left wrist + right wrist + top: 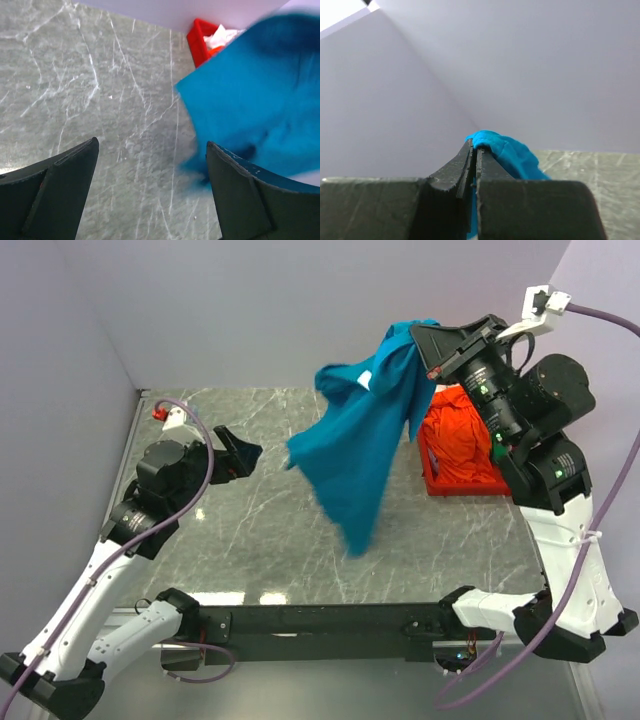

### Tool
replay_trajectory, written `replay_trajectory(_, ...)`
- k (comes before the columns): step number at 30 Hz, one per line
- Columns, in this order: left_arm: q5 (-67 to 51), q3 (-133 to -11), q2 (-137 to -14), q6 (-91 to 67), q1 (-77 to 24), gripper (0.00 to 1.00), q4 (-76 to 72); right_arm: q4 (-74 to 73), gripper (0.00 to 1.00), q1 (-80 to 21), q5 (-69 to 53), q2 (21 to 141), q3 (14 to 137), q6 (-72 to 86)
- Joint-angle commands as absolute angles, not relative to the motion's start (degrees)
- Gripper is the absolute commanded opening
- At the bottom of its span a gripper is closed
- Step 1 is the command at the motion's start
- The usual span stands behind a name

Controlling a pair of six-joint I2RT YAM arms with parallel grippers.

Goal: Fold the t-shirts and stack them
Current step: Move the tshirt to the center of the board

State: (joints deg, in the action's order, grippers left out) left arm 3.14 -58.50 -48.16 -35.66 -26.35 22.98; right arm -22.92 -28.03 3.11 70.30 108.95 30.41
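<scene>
Right gripper point(474, 150) jaws are clamped on the teal-blue t-shirt point(360, 445), held high so it hangs loose, while the left gripper point(152, 150) is poised beside it, jaws apart, probably for a corner

We see a plain teal-blue shirt point(355, 455) with a small white patch. Behind it, a bright orange shirt point(465, 445) shows in a red tray point(432, 478), and the left wrist view picks out a white cloth point(220, 36) in that same tray. The worktop point(250, 540) is grey with a marble pattern of thin white veins. The walls point(250, 310) are pale lavender. The left arm point(90, 590) and the right arm point(575, 560) have white links and black joints, with purple cables point(610, 320) running along them. We find the left end effector point(152, 145) and the right end effector point(474, 145) both matte black. Small green lights point(497, 450) dot the right arm, and a black bar point(330, 620) runs along the near edge.
</scene>
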Motion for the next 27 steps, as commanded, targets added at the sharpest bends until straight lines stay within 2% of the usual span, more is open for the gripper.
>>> replay_trajectory(1,4.66,-60.56,-46.67,-37.26,-26.10,0.93,20.92,-18.89,0.00,-28.39,-1.68,72.77,105.74,32.26)
replay_trajectory(5,4.75,-57.75,-46.23,-38.23,-26.10,0.92,20.30,-17.15,0.00,-24.28,-1.84,71.72,94.08,34.44)
replay_trajectory(7,4.83,-56.43,-46.14,-39.28,-26.10,0.91,20.30,-15.12,0.03,-21.37,-2.37,70.84,83.44,36.11)
replay_trajectory(8,4.66,-54.60,-45.88,-39.81,-26.10,0.90,19.95,-14.86,0.09,-17.88,-2.98,70.23,79.75,37.60)
replay_trajectory(9,4.22,-53.54,-45.88,-40.42,-26.10,0.89,19.60,-14.85,0.23,-16.54,-3.34,70.14,72.93,37.97)
replay_trajectory(12,2.20,-48.36,-45.44,-43.41,-26.10,0.85,17.33,-15.47,0.50,-14.42,-0.89,68.30,60.88,36.83)
replay_trajectory(15,2.37,-42.47,-45.09,-46.75,-26.10,0.81,15.92,-11.72,0.62,-15.64,-0.44,63.12,49.01,37.18)
replay_trajectory(16,2.46,-41.06,-44.91,-47.80,-26.10,0.79,15.39,-11.34,0.63,-18.08,-0.09,61.71,47.22,37.26)
replay_trajectory(19,3.08,-35.26,-43.95,-51.05,-26.10,0.74,13.55,-11.86,0.68,-27.99,10.61,59.85,46.58,37.00)
replay_trajectory(22,5.27,-30.86,-42.19,-54.91,-26.19,0.69,14.14,-11.87,0.68,-32.42,13.09,67.12,52.89,35.78)
replay_trajectory(26,11.59,-27.08,-37.45,-61.25,-26.10,0.66,19.84,-13.35,0.66,-39.70,15.02,87.64,66.50,31.22)
replay_trajectory(27,13.08,-26.72,-35.09,-62.91,-26.10,0.66,21.78,-15.36,0.66,-41.03,15.46,91.37,73.41,30.24)
